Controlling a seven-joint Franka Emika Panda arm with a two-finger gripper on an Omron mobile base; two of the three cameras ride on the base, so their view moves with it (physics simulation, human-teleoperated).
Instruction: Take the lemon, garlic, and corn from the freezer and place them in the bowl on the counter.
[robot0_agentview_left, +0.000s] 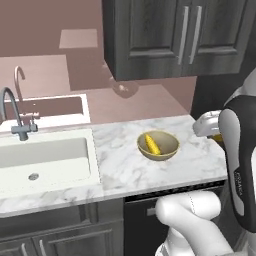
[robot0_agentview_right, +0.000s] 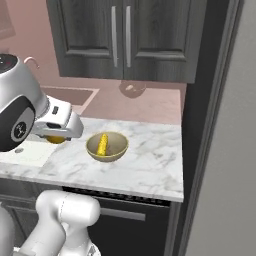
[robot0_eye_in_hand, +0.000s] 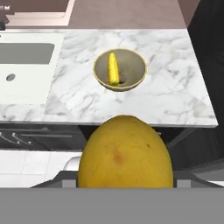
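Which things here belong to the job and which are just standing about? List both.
Job: lemon held in the gripper; corn lying in the bowl; counter.

Standing about: sink, faucet, upper cabinets.

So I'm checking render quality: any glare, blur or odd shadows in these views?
Left base view: sharp, soft bowl reflection on the wall. Right base view: flat, even light. Hand view: lemon looms huge, corn crisp, no glare.
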